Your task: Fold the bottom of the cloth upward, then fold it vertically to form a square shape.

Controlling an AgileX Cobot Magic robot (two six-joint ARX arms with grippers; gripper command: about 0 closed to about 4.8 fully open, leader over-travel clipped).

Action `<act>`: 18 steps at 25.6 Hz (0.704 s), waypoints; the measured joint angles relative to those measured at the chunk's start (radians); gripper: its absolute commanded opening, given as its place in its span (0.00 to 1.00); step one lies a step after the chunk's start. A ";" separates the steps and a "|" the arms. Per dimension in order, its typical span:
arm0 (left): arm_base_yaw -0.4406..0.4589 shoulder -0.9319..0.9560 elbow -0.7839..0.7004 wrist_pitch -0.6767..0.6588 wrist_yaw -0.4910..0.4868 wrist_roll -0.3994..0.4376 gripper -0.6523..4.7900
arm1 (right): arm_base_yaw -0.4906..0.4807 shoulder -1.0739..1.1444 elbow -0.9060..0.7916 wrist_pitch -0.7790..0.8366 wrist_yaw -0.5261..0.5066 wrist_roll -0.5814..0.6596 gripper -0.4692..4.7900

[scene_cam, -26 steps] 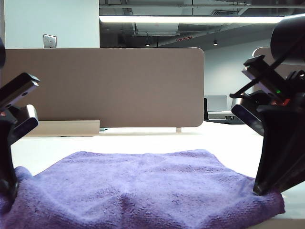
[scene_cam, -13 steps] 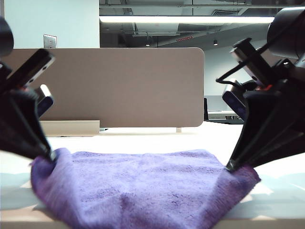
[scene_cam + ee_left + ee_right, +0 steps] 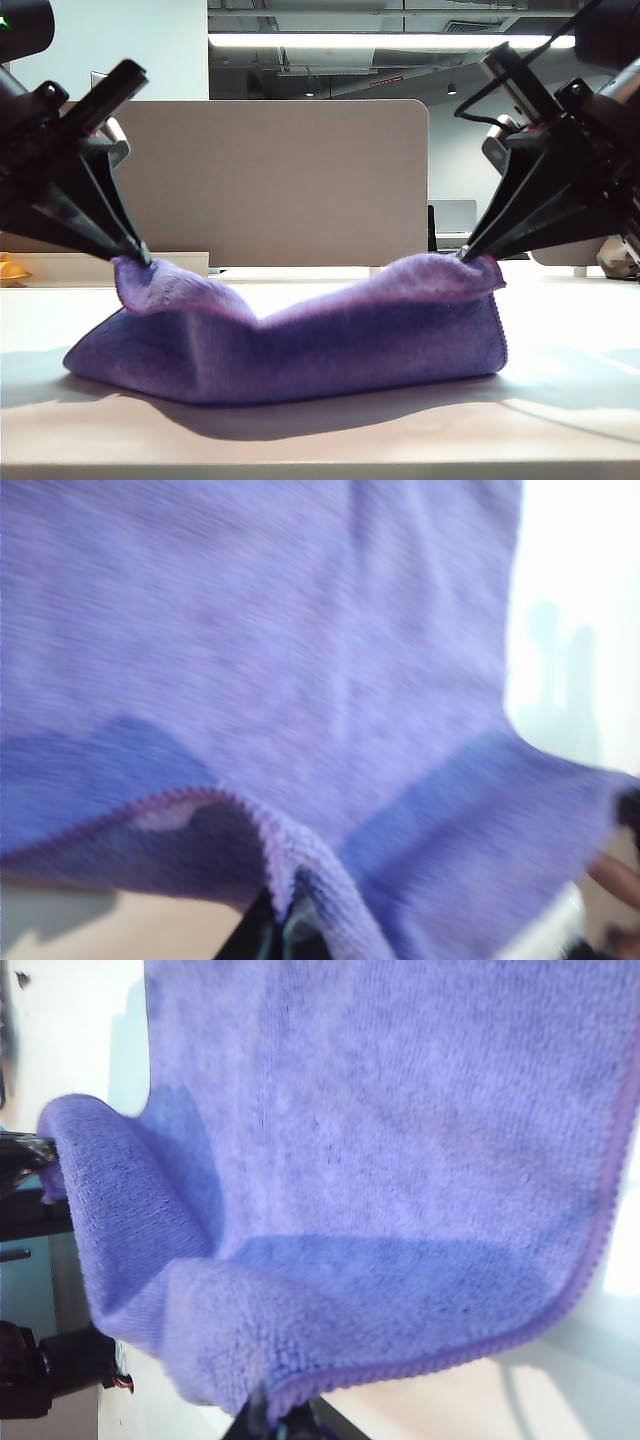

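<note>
Pale tabletop (image 3: 560,330) lit from behind. Fuzzy purple microfiber cloth (image 3: 330,340) half lifted off it. Left gripper (image 3: 140,260) clenched on one corner, right gripper (image 3: 467,257) on other. Corners best carried level, hem kept taut, laid square.
</note>
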 measured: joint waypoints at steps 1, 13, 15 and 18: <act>0.000 0.000 0.000 0.001 -0.028 -0.009 0.16 | -0.009 0.000 0.003 0.000 -0.002 0.000 0.09; 0.082 0.002 0.000 0.215 -0.160 -0.169 0.11 | -0.021 0.074 0.034 0.276 -0.019 0.194 0.09; 0.129 0.003 0.000 0.219 -0.164 -0.170 0.11 | -0.021 0.123 0.078 0.278 -0.019 0.199 0.09; 0.177 0.007 0.000 0.225 -0.166 -0.171 0.11 | -0.023 0.159 0.127 0.283 -0.018 0.200 0.09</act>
